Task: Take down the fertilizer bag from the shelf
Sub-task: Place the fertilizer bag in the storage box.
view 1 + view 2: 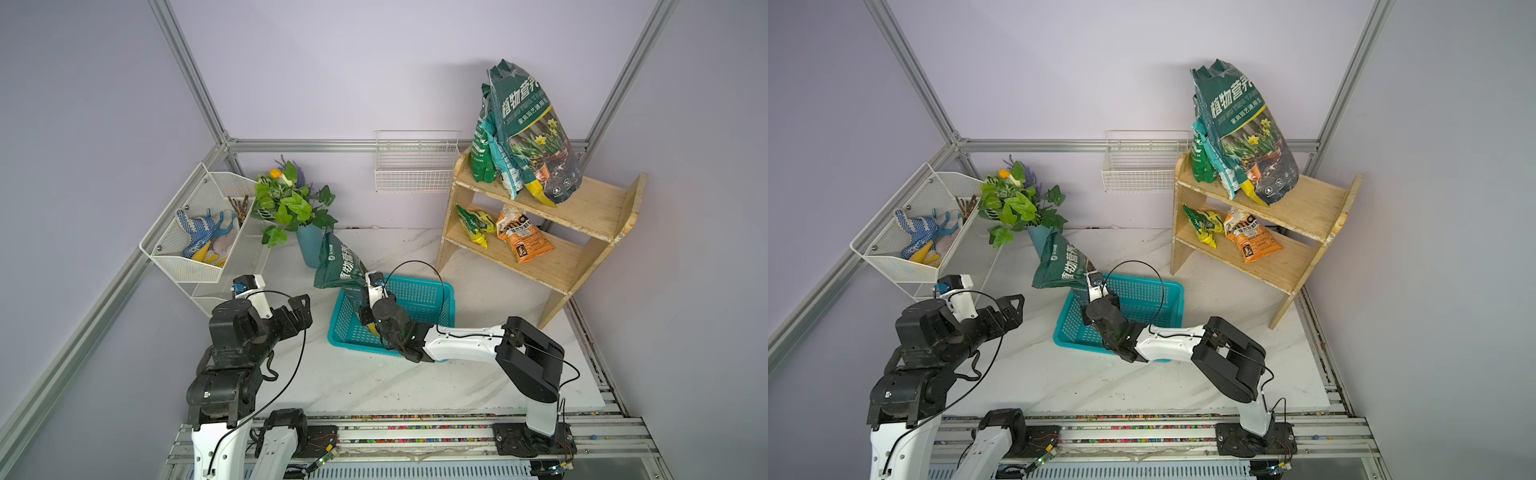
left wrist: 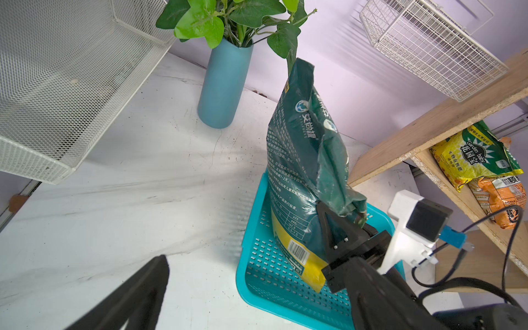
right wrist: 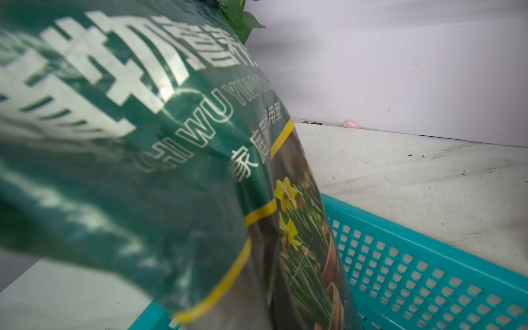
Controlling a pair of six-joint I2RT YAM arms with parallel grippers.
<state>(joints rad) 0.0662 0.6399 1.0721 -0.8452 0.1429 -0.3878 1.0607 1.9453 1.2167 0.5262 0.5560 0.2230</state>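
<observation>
While right gripper (image 2: 341,213) pinches crinkled fertilizer bag (image 2: 297,160) | perforated basket (image 2: 274,285) beneath

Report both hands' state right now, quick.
Left hand: open, holding nothing.
Right hand: closed on the green fertilizer bag, which stands in the teal basket.

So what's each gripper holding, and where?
Right gripper pinches the dark green plastic fertilizer bag by a crumpled fold along its side. Left gripper is open, empty.
</observation>
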